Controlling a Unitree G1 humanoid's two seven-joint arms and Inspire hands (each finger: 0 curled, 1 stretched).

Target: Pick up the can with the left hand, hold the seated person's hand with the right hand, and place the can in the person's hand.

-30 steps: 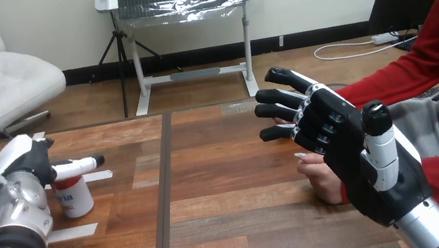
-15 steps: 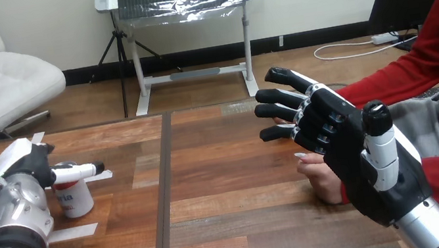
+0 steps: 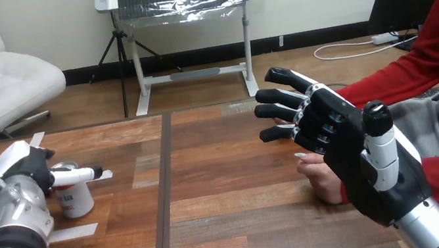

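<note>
Head view: one can, two robot hands, one person's hand on a wooden table

1. Can (image 3: 76, 201). Red and white, standing upright on the table (image 3: 238, 217). Part of its silver top rim shows.

2. Left hand (image 3: 28, 169). At the can's upper left, reaching across the can's top and overlapping its upper part. The silver forearm runs from there down to the bottom edge, left of the can. Whether this hand grips the can cannot be told from this angle.

3. Right hand (image 3: 338, 135). Well apart from the can, far to its right and raised above the table. It is spread wide, with the fingers (image 3: 276, 96) straight and pointing toward the can's side and the thumb upright. It holds nothing.

4. Person's hand (image 3: 320, 178). Far to the right of the can, low by the table, just under and behind the right hand and partly hidden by it. Its fingertips point toward the can. The right hand is not curled round it, and whether the two touch cannot be told.

5. Tape strip (image 3: 73, 232). White, flat on the table just in front of the can.

6. Second tape strip (image 3: 104, 175). White, just right of the can's top.

7. Dark seam (image 3: 164, 206). Runs front to back through the tabletop, right of the can, between it and the right hand and nearer the can.
</note>
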